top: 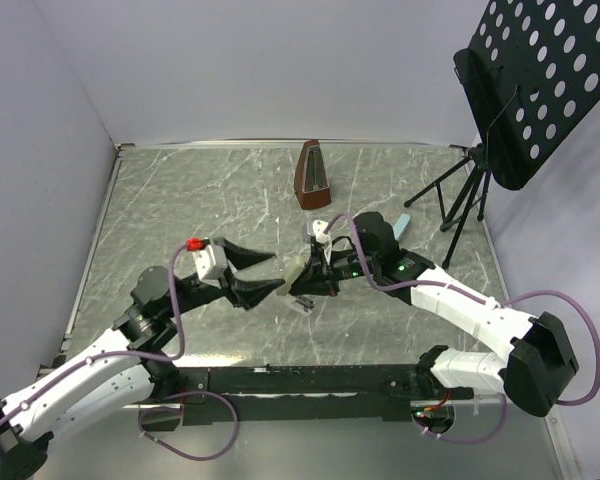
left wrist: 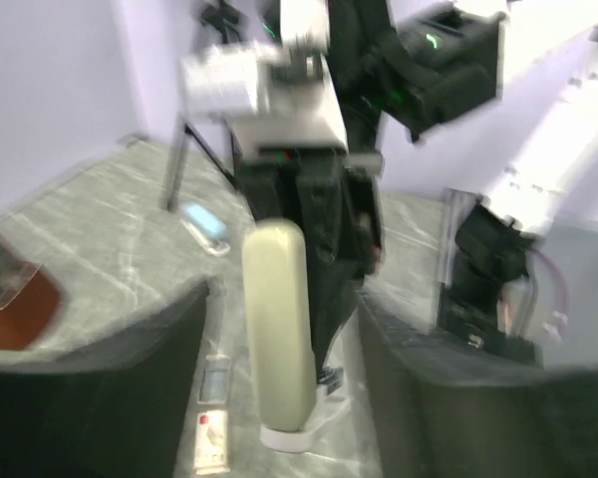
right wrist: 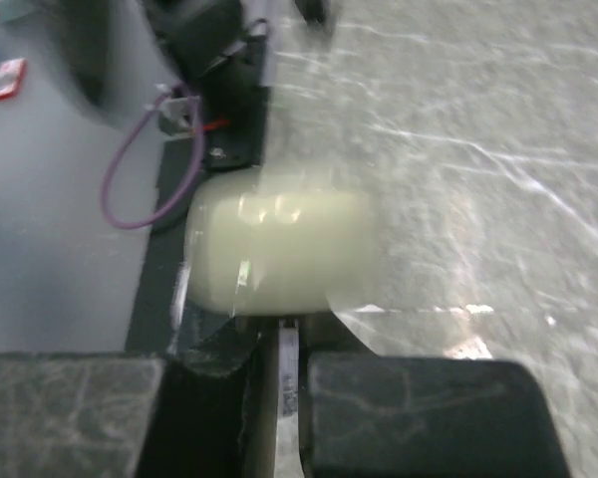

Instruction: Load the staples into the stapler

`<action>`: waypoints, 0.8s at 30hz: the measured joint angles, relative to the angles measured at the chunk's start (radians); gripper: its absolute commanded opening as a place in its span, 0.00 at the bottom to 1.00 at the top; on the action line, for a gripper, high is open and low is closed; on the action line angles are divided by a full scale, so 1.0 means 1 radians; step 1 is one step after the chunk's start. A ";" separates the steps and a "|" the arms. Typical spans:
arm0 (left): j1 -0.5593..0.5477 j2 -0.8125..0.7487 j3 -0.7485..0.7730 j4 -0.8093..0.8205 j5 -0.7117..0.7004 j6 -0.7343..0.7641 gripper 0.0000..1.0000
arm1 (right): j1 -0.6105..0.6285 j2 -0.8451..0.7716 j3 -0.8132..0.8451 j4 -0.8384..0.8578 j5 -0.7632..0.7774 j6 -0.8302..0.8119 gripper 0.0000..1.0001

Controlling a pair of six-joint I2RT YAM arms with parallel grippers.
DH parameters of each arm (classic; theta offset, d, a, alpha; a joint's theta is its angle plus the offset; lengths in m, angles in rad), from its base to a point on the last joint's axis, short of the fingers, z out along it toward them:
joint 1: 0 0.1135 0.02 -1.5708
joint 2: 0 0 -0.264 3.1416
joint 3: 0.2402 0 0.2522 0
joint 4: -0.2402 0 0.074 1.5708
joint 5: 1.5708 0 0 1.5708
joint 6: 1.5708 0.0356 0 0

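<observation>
The cream stapler (top: 297,268) is held tilted in the air over the table's middle. My right gripper (top: 308,280) is shut on it. In the right wrist view the fingers (right wrist: 429,418) pinch a thin metal part below the stapler's cream top (right wrist: 279,249). My left gripper (top: 278,271) is open, just left of the stapler, and empty. In the left wrist view the stapler (left wrist: 277,329) rises between its open fingers (left wrist: 90,398). The tiny cream staple box with red print (left wrist: 211,438) and a short grey strip (left wrist: 217,378) lie on the table below the stapler.
A brown metronome (top: 313,178) stands at the back centre. A black perforated music stand (top: 540,80) on a tripod (top: 460,195) is at the back right. A small light-blue item (top: 404,225) lies near the right arm. Grey walls border the marble table.
</observation>
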 measured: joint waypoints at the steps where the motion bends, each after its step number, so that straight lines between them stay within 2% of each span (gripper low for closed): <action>1: 0.000 -0.020 0.000 -0.005 -0.030 0.000 0.85 | 0.000 0.001 0.000 -0.004 0.023 0.006 0.00; 2: 0.000 -0.038 0.000 -0.011 -0.057 0.006 0.94 | 0.001 0.003 0.000 -0.009 0.056 0.011 0.00; 7: 0.000 -0.130 0.032 -0.091 -0.284 -0.015 0.99 | 0.016 0.046 0.016 -0.011 0.177 0.035 0.00; 12: 0.000 -0.192 0.167 -0.296 -0.608 -0.036 0.99 | 0.063 0.135 0.034 0.013 0.318 0.077 0.00; 17: 0.000 -0.244 0.274 -0.489 -0.912 -0.054 1.00 | 0.158 0.274 0.115 0.008 0.538 0.114 0.00; 24: 0.000 -0.319 0.272 -0.650 -1.215 -0.060 0.99 | 0.306 0.505 0.303 -0.033 0.921 0.195 0.00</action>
